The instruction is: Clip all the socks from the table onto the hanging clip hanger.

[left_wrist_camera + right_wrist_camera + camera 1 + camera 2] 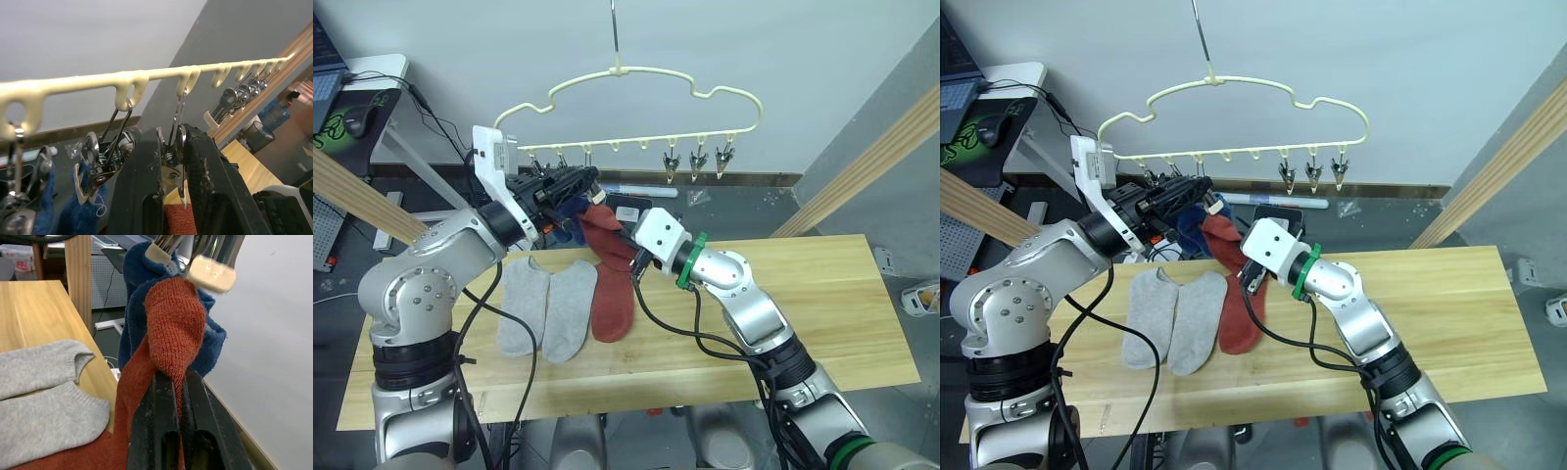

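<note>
The pale yellow clip hanger (620, 70) hangs above the table's (822, 304) far edge. My left gripper (576, 183) is raised to its row of clips and is shut on a silver clip (174, 164). A blue sock (63, 210) hangs from the neighbouring clips. My right gripper (178, 387) is shut on a red sock (602, 230), holding its end up just under the pinched clip, in front of the blue sock (142, 274). Below it the rest of the red sock (614, 304) lies on the table beside two light grey socks (522, 304) (570, 308).
Three free clips (697, 162) hang at the hanger's right end. Thick wooden rails slant at the left (352, 196) and right (871, 166). A small white desk (382, 67) with a mouse stands far left. The table's right half is bare wood.
</note>
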Available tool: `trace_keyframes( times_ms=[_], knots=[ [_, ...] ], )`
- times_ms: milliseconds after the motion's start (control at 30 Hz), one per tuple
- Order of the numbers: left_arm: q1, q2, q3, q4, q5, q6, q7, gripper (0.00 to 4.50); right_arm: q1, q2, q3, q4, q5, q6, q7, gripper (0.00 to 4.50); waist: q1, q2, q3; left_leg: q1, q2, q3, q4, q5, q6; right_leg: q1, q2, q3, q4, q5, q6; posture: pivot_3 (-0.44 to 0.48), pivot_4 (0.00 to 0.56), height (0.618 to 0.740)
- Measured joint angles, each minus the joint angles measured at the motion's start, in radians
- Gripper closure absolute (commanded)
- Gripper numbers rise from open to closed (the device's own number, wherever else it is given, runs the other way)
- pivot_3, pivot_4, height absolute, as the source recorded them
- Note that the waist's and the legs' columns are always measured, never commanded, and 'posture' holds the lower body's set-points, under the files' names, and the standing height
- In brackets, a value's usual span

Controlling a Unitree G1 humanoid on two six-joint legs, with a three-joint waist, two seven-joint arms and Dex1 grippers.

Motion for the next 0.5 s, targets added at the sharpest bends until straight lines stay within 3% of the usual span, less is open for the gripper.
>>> trace_keyframes(
  times_ms=[500],
  knots=[
    [0.0,0.0,0.0,-0.003,-0.02,0.0,0.024,4.15,-0.027,0.036,0.0,0.014,0.0,0.0,-0.062,4.5,0.0,0.0,0.0,0.0,0.0,0.0,0.0,0.0,0.0,0.0,0.0,0.0,0.0,0.0,0.0,-0.14,0.353,0.74]
  ],
)
